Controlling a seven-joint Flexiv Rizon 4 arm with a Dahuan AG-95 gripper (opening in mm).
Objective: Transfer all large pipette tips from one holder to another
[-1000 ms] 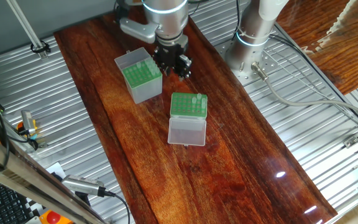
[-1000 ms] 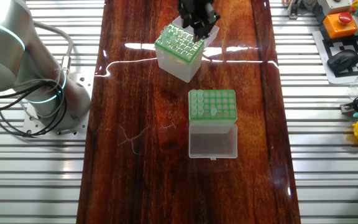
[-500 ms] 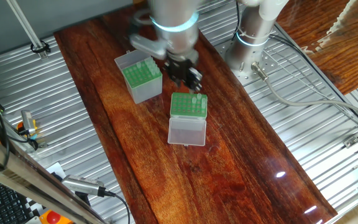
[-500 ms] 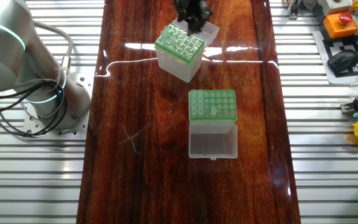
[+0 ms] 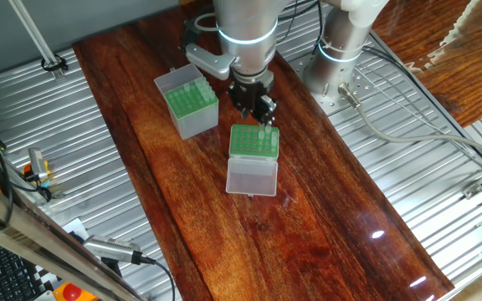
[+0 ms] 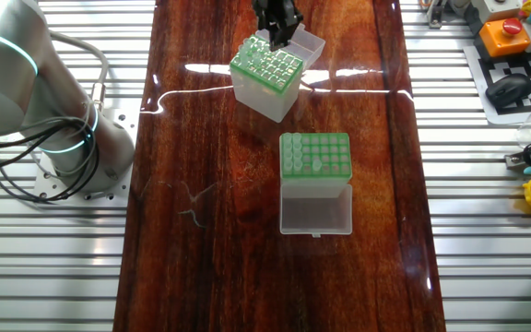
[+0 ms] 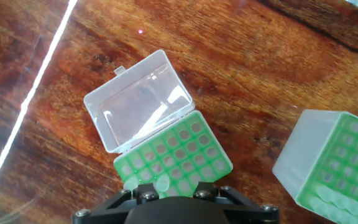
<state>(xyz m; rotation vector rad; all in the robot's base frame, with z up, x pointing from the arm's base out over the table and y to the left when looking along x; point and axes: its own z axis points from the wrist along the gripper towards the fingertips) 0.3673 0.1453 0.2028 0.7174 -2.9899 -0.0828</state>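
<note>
Overhead, one fixed view: tool [image 5: 255,105] hovers at 12 o'clock edge of whitish holder [image 5: 253,142], jaw state unreadable; large pipette tips [image 5: 266,133] stand upright there, points down, grey box [image 5: 189,106] at 10 o'clock. Other fixed view: tool [image 6: 277,16] beyond grey box [image 6: 265,76] on tabletop [image 6: 201,231]. Hand view: holder [image 7: 174,161] directly below; descend plumb along the tip's axis, centring first.

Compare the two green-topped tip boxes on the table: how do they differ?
The clear-lidded box has its lid hanging open from its top edge, above the table; the grey-sided box stands equally tall, its whitish lid behind it. The gripper hangs over the clear-lidded box, not the grey-sided box. Both have green perforated racks.
</note>
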